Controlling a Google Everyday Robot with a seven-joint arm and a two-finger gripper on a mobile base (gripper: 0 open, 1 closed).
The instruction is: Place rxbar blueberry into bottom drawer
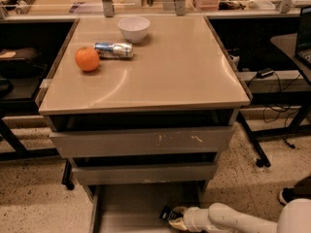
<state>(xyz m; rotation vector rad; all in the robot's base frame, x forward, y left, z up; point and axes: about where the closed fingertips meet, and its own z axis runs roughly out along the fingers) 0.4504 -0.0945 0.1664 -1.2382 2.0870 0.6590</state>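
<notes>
The bottom drawer [130, 207] is pulled open at the foot of the cabinet, showing its plain grey floor. My gripper [174, 217] reaches in from the lower right, low over the drawer's right front part. It is shut on the rxbar blueberry [166, 212], a small dark bar with pale lettering that sticks out to the left of the fingertips. The bar is inside the drawer's outline, just above or on the floor; I cannot tell which.
The two upper drawers [141, 141] are closed above the open one. On the cabinet top [184, 72] lie an orange [87, 58], a silver-and-blue can [114, 49] and a white bowl [133, 28]. Black table legs and cables stand to the right [257, 149].
</notes>
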